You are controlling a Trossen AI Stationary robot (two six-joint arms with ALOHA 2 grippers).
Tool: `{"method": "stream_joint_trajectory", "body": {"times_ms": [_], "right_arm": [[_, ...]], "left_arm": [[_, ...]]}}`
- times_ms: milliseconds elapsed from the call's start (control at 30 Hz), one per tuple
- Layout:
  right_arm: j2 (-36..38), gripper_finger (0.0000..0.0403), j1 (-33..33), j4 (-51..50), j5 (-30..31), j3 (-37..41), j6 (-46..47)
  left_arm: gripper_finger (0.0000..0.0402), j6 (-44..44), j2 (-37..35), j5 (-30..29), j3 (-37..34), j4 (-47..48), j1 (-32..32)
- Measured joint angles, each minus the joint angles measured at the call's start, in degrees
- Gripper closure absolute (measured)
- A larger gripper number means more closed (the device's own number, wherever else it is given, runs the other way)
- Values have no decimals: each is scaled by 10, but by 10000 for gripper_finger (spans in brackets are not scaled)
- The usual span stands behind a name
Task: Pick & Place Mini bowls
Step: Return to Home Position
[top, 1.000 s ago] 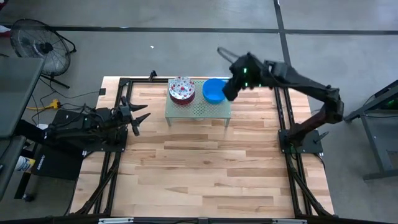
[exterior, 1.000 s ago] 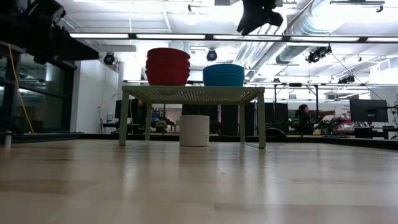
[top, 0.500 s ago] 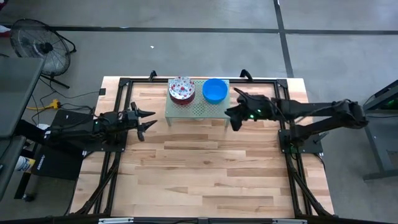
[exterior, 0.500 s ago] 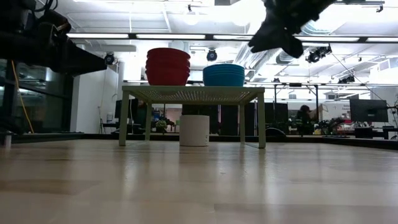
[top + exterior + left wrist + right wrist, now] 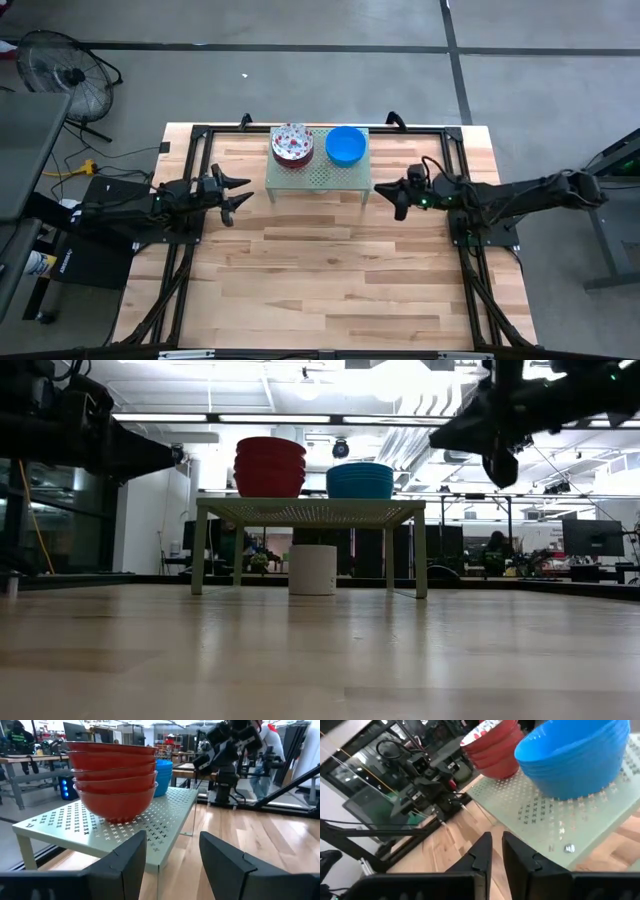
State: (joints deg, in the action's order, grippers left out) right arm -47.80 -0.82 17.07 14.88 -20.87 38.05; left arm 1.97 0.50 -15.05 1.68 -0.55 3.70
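Two stacks of mini bowls stand by their bases on the pale green perforated rack (image 5: 318,172) at the table's far side. One stack is white with red floral speckle inside (image 5: 292,143), and its outsides show red (image 5: 270,465) (image 5: 112,780). The other is solid blue (image 5: 346,145) (image 5: 359,480) (image 5: 575,755). My left gripper (image 5: 238,193) (image 5: 172,837) is open, level with the rack's left end and pointing at it. My right gripper (image 5: 383,190) (image 5: 497,840) is shut, off the rack's right end and pointing toward it. Neither holds anything.
Black frame rails (image 5: 190,230) run along the table's left, right and far sides. Bare wood (image 5: 320,270) spreads from the rack to the near edge. A white cylinder (image 5: 313,568) shows under the rack. A fan (image 5: 60,75) stands on the floor, and people are far back in the room.
My right gripper has come away from above the blue stack. It has swung down and toward the table's right and near side, and is now well above the table, off the rack's right end. My left gripper has edged right toward the rack. The bowl stacks have stayed put.
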Motion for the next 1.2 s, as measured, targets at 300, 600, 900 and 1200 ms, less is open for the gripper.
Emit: {"method": "stream_joint_trajectory", "body": {"times_ms": [300, 600, 900, 1200], "right_arm": [[0, 400, 46, 137, 37, 88, -8], [52, 402, 50, 217, 26, 177, -4], [175, 403, 50, 116, -26, 203, -33], [322, 403, 50, -69, -99, 203, -74]], "left_arm": [[222, -5, 5, -3, 0, 1, 0], [222, -24, 5, -12, -1, 1, 0], [222, -78, 5, 13, -1, 3, 0], [222, -78, 5, 13, -1, 3, 0]]}}
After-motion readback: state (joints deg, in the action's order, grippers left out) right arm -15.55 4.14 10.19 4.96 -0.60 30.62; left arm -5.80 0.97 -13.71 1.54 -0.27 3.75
